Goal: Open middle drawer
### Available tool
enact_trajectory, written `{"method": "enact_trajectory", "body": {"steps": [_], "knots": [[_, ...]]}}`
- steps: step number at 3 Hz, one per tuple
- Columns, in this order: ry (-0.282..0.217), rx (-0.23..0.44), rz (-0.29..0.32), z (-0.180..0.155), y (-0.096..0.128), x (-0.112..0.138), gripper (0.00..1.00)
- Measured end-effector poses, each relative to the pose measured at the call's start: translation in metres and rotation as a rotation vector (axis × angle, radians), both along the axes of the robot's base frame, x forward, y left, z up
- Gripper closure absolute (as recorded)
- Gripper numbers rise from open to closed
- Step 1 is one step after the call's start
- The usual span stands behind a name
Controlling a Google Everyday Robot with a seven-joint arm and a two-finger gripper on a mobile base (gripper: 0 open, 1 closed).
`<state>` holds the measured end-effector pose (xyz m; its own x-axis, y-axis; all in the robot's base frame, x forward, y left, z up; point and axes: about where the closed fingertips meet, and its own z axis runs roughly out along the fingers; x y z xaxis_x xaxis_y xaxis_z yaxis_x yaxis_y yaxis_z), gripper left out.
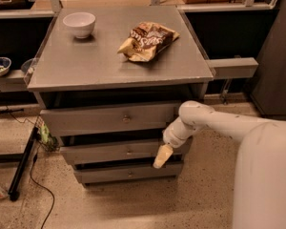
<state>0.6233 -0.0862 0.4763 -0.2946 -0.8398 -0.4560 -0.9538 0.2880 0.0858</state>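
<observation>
The gripper (161, 160) is held before the middle drawer (100, 153), jaws wide open; the drawer knob (129, 151) is seen left of them.

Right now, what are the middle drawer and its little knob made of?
The middle drawer looks like grey painted metal or laminate, matte and smooth. Its knob glints, so probably metal. The gripper, at the drawer's right end, looks like pale yellowish plastic or rubber.
</observation>
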Motion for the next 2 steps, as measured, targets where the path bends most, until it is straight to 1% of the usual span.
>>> {"method": "enact_trajectory", "body": {"steps": [2], "knots": [[0.051,0.011,0.002,-0.029,0.003,0.004,0.0]]}}
